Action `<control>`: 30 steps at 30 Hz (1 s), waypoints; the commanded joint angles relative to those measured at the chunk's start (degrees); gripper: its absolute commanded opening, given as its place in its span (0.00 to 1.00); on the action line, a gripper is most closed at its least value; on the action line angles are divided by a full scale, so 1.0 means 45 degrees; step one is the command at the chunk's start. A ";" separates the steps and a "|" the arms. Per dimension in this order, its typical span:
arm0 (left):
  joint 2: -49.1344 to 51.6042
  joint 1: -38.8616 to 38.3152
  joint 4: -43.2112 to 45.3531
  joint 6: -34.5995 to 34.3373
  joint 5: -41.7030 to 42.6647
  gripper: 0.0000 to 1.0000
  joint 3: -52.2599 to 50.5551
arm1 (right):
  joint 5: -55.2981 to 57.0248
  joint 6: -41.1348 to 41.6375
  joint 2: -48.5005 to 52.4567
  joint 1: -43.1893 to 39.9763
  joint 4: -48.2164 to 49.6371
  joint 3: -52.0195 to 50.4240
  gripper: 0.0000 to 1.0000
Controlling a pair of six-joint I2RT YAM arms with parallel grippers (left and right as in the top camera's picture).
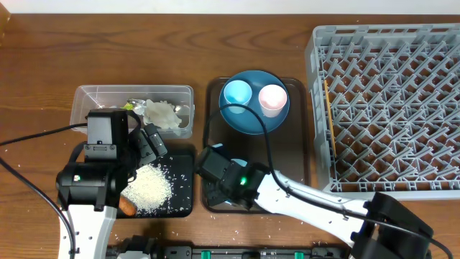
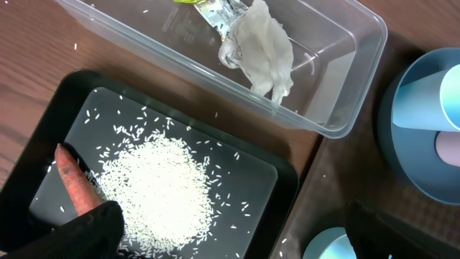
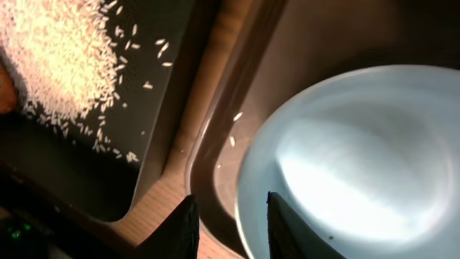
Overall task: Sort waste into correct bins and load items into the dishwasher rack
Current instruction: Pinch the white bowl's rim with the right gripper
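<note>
Landmark: the big brown textured serving tray (image 1: 296, 169). No readable brand, label or writing anywhere.

- Near end of it: the pale blue-white bowl (image 3: 345, 158) sits on the tray. The right gripper (image 3: 231, 208) has its fingers either side of the bowl's rim, one inside and one outside. They're partly closed, and I can't tell whether they're actually pinching it.
- Just left of it, near: the shallow black rectangular tray (image 2: 244, 173) holds the pile of loose white rice (image 1: 147, 188) and the thin orange carrot (image 2: 75, 191). The left gripper (image 1: 151, 144) hangs over it, fingers fully released and holding nothing.
- Stray grains lie on the wooden bench (image 1: 43, 57), with a few on the brown tray by the bowl.
- Left of it, far: the clear plastic rectangular tub (image 2: 345, 108) contains the crumpled white paper (image 2: 266, 50) and the small yellow-green wrapper (image 1: 131, 106).
- Far end of it: the large round blue plate (image 1: 248, 124) carries the light-blue cup (image 1: 236, 92) and the pale pink cup (image 1: 272, 97).
- Right of it: the large grey pegged dishwasher rack (image 1: 310, 57). No crockery in it.

Progress: waste sorting looks essentially done, loose grains aside. Loading has barely begun: bowl first, then cups and plate. Chopsticks not identifiable.
</note>
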 commanded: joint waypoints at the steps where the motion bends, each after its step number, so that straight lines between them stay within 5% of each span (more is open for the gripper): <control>1: 0.0015 0.0078 -0.0034 0.0117 0.0083 1.00 0.0151 | 0.0136 -0.0175 0.0214 0.0233 -0.0005 0.0180 0.30; 17: 0.0015 0.0078 -0.0034 0.0117 0.0078 1.00 0.0151 | 0.0563 -0.0185 0.0971 0.0534 -0.0427 0.0165 0.30; 23: 0.0015 0.0078 -0.0034 0.0117 0.0078 1.00 0.0151 | 0.0612 -0.0185 0.0986 0.0539 -0.0588 0.0165 0.11; 30: 0.0015 0.0078 -0.0034 0.0117 0.0078 0.99 0.0151 | 0.0335 -0.0194 0.0962 0.0495 -0.0622 0.0180 0.04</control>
